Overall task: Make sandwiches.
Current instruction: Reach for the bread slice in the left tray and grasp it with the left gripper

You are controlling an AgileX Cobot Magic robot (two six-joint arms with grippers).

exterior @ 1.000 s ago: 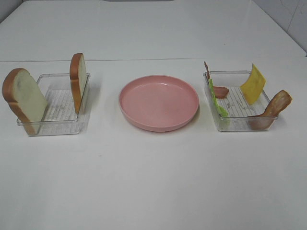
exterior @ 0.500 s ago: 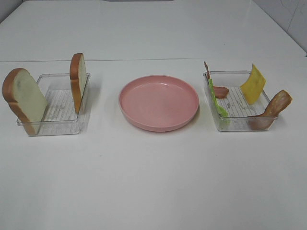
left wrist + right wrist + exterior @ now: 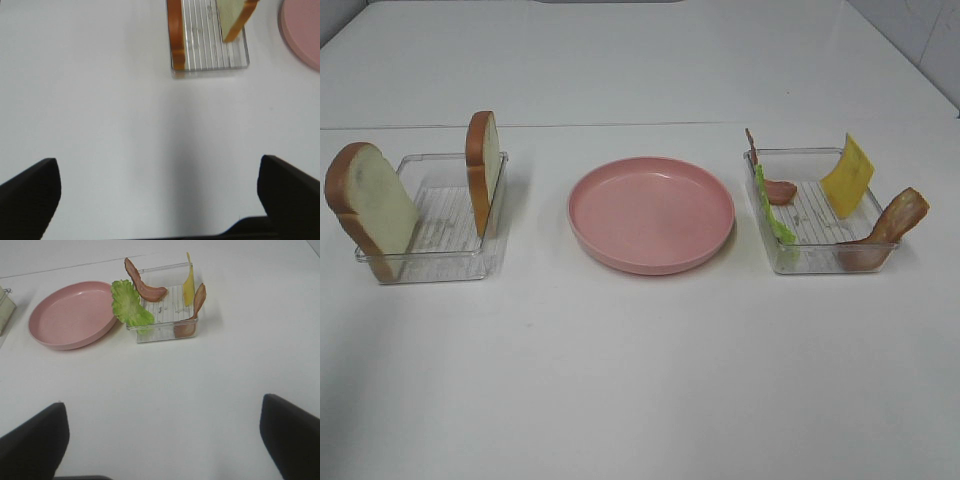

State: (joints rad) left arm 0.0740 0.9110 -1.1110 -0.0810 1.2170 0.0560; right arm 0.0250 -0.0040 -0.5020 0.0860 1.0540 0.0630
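Note:
The sandwiches' parts stand apart in two clear trays. In the left tray [image 3: 430, 268] two bread slices lean upright, one [image 3: 370, 208] on the outer wall and one [image 3: 485, 170] on the inner wall. The right tray [image 3: 830, 258] holds green lettuce [image 3: 772, 215], a yellow cheese square [image 3: 847, 175] and two meat strips [image 3: 892, 225] [image 3: 778, 190]. Neither gripper shows in the high view. My left gripper [image 3: 160, 200] is open over bare table, short of the bread tray [image 3: 210, 70]. My right gripper [image 3: 162, 440] is open, short of the lettuce [image 3: 129, 305] and cheese [image 3: 188, 285].
A round pink plate [image 3: 650, 265] sits between the two trays with nothing on it. It also shows beside the filling tray [image 3: 165, 332] as the pink plate [image 3: 70, 315]. White table stretches in front of the trays.

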